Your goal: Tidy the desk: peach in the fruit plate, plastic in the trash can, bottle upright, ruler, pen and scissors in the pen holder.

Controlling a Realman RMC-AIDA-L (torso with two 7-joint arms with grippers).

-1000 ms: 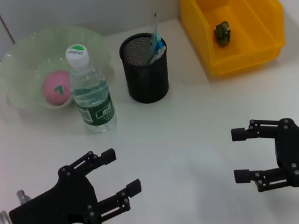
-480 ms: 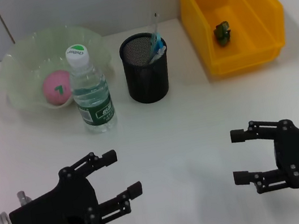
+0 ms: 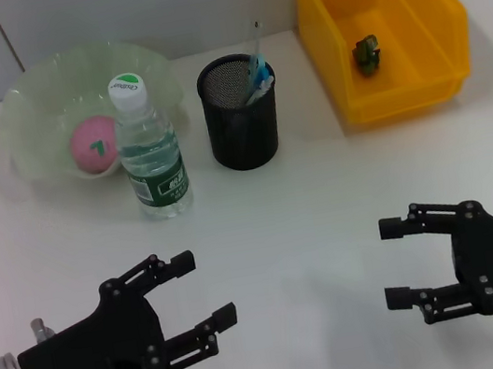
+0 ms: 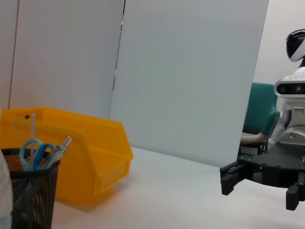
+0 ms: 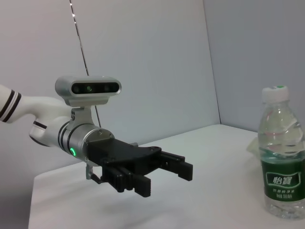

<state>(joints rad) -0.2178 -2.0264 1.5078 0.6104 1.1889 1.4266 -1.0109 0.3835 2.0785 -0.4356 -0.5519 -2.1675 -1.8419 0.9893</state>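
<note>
Here the left gripper (image 3: 201,291) and right gripper (image 3: 391,262) hover low over the near table (image 3: 306,203), fingers spread wide, holding nothing. The peach (image 3: 93,142) lies in the fruit plate (image 3: 35,106), the bottle (image 3: 150,149) stands upright just beside it, scissors (image 3: 256,74) and pen sit in the pen holder (image 3: 241,114), and plastic (image 3: 366,53) rests in the yellow trash can (image 3: 411,34).

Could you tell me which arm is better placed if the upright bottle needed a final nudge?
Probably the left. The left gripper hangs open on the same side as the bottle, which stands by the fruit plate. The right gripper, also open, sits farther across the desk.
</note>
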